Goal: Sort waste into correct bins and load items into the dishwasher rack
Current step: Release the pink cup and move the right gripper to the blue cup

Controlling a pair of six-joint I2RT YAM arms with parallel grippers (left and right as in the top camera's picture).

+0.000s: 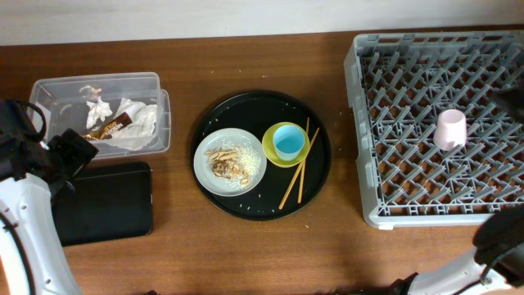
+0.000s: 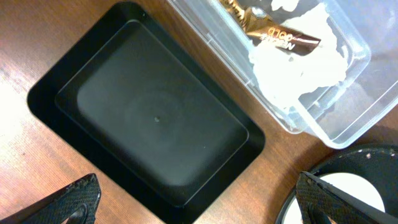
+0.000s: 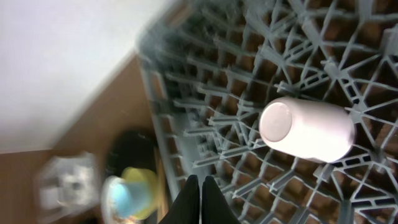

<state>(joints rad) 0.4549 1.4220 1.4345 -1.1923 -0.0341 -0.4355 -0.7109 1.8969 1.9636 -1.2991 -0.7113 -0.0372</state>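
Sorting looks partly done. The crumpled tissue (image 1: 135, 123) and the snack wrapper (image 1: 110, 129) lie in the clear tub (image 1: 49, 90) at the far left, and the pink cup (image 1: 450, 129) stands upside down among the pegs of the dishwasher rack (image 1: 368, 164) on the right. The food scraps (image 1: 227, 161) sit on the grey plate (image 1: 209, 176). The plate rests on the round black tray (image 1: 246, 111) in the middle, beside the yellow-green bowl (image 1: 270, 152), which holds the blue cup (image 1: 288, 141), and the two chopsticks (image 1: 299, 172).

The left gripper (image 2: 196, 180) hangs over the shallow black tray (image 1: 102, 201), which holds nothing. Its fingers are spread wide and empty. The right gripper (image 3: 200, 186) is over the far right part of the rack, its fingers pressed together on nothing.

The scraps probably come next. That calls for gripping the plate by its rim, carrying it level to the shallow tray, and tipping it there so that no rice scatters.
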